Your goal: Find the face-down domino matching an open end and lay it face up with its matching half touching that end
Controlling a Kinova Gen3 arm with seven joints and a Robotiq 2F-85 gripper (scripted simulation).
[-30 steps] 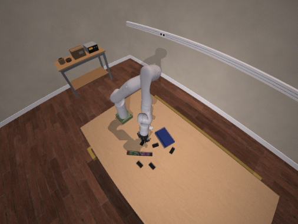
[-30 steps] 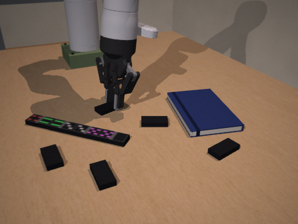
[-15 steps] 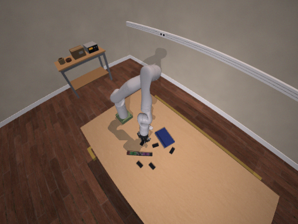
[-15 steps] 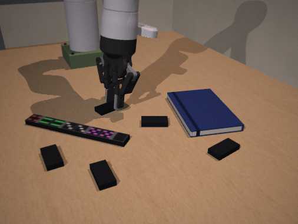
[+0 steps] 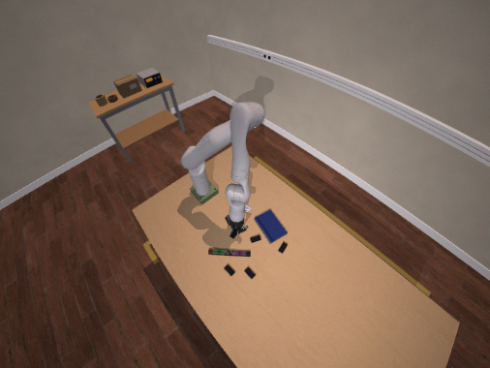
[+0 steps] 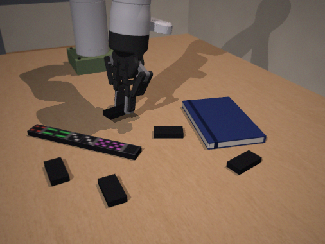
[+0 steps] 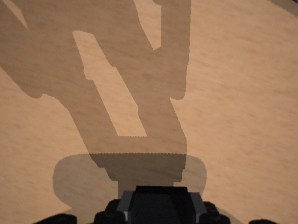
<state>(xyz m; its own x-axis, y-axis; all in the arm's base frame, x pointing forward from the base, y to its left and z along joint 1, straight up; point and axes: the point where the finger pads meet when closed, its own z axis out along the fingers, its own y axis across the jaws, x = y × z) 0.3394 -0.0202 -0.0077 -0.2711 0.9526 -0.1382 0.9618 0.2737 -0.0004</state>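
Count: one black two-finger gripper (image 5: 237, 228) (image 6: 125, 106) (image 7: 161, 212), its fingers closed on one black rectangular domino (image 5: 233, 233) (image 6: 112, 112) (image 7: 161, 202). Four other plain-backed black dominoes (image 5: 255, 238) (image 6: 168, 132) lie apart on the tan wooden table (image 5: 329, 291) (image 6: 193, 205) (image 7: 240, 125): two beyond the line, one between gripper and book, one near the book. One straight line of four face-up dominoes (image 5: 229, 253) (image 6: 84, 141) has red marks at one end, a blank half at the other. One blue hardcover book (image 5: 271, 226) (image 6: 223, 122). The gripped domino's underside is hidden; the wrist view crops the fingers.

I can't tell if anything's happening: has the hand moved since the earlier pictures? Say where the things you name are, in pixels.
Yes, slightly upward, judged against the green base (image 5: 199, 199) (image 6: 88, 66); the hand (image 5: 236, 230) (image 6: 123, 108) (image 7: 161, 200) has raised its domino (image 5: 233, 233) (image 6: 112, 112) (image 7: 161, 209).
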